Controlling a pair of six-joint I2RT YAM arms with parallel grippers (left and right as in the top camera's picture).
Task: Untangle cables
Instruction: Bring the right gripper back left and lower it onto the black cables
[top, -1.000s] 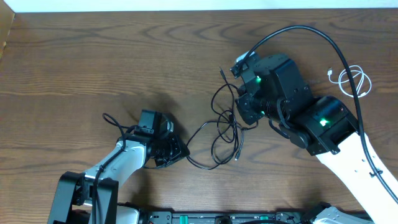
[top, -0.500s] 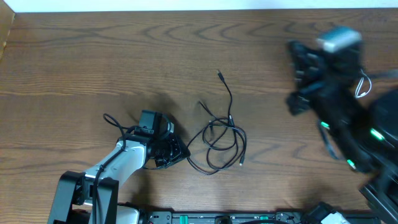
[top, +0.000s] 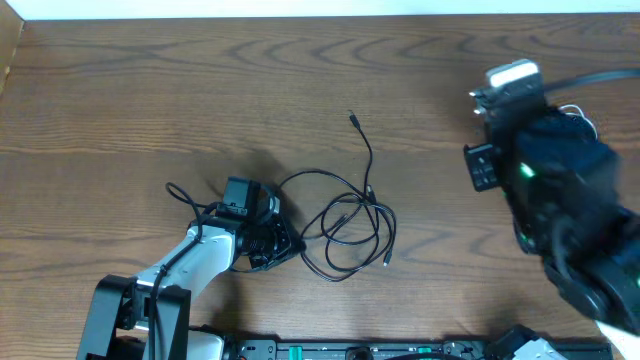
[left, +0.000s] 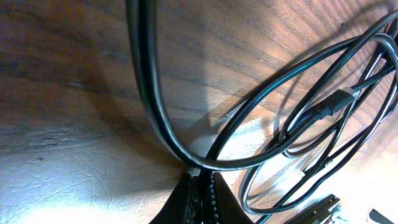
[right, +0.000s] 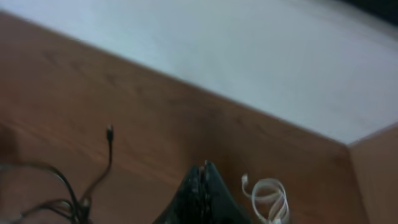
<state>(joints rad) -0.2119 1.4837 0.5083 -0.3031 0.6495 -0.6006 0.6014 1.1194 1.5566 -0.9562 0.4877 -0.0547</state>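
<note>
Presently found the left fingers (top: 283, 243) low on the brown wood-grain desk (top: 150, 90), at its lower left, pressed fully together. Confirmed in the left wrist view: closed on one strand of the thin black cables (top: 350, 225), pinched right at the very tips. Traced that strand from the pinch, curving upward and away, and saw the remaining loops lying on the desk to the right of the tips. Followed the same strand in the overhead view, from the fingers up in an arc and across into the main tangle. Placed that tangle just to the right of the left fingers, near the middle of the desk. Counted several overlapping loops there; could not tell one black cable from the other. Noted one free end with a small plug (top: 352, 118) stretched toward the far edge, well apart from both sets of fingers.

Found the right fingers (right: 204, 180) high above the right side of the desk, closed tip to tip, holding nothing. Located the thin white coiled cable (right: 267, 194) just beside those fingers on their right in the right wrist view, on the desk near the far right corner and not touching them. Saw it only in part from overhead, behind the right arm (top: 560, 200). Rated the right wrist picture blurred; made out the black tangle at its lower left, well apart from the right fingers.
</note>
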